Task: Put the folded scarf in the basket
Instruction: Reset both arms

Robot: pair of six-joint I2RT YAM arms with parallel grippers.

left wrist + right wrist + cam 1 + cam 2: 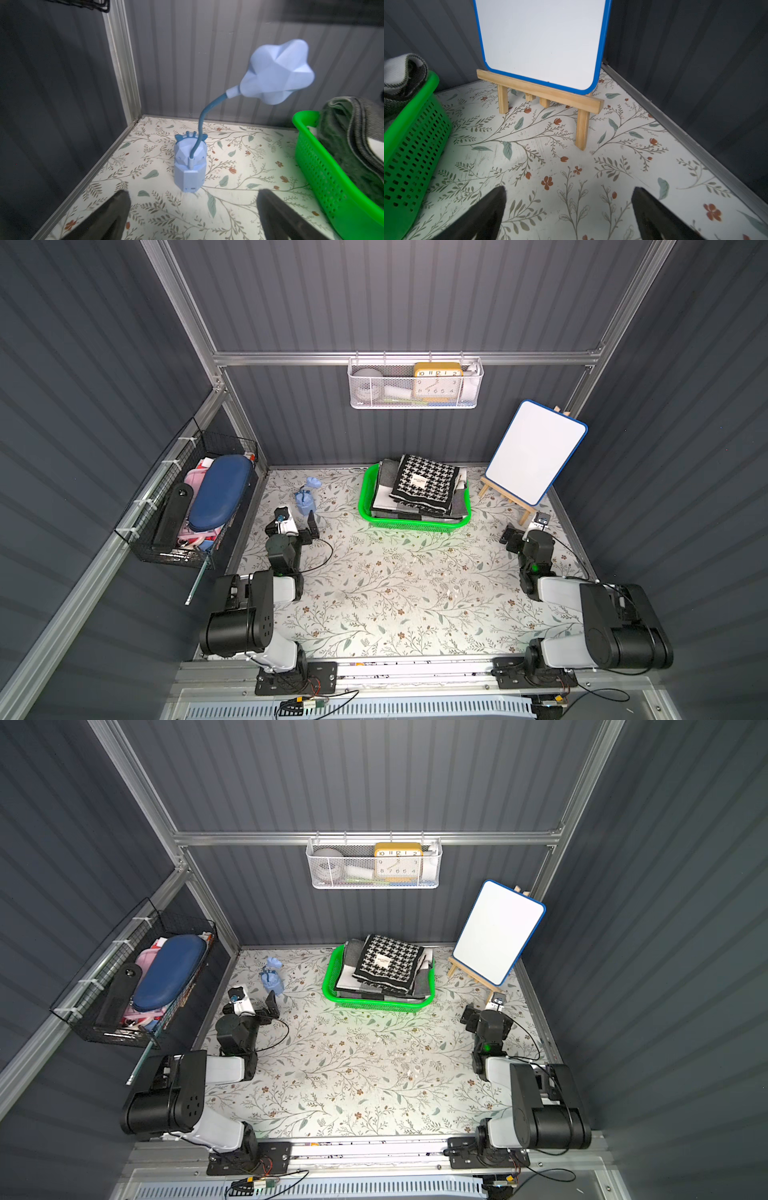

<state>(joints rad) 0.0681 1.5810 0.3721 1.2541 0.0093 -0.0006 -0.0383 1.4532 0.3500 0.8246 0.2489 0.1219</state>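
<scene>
On the floral worktop (395,597), the left fingers (112,214) at the left edge and the right fingers (490,212) at the right edge stand wide apart, holding nothing. Just beyond the left ones stands a blue lamp (305,499). At far centre the green basket (411,524) holds the folded scarf (424,483), piled above its rim. Far right, a whiteboard (536,452) leans on an easel.

The scarf (422,485) lies in the basket (409,524), between lamp (305,499) at left and whiteboard (534,452) at right
</scene>
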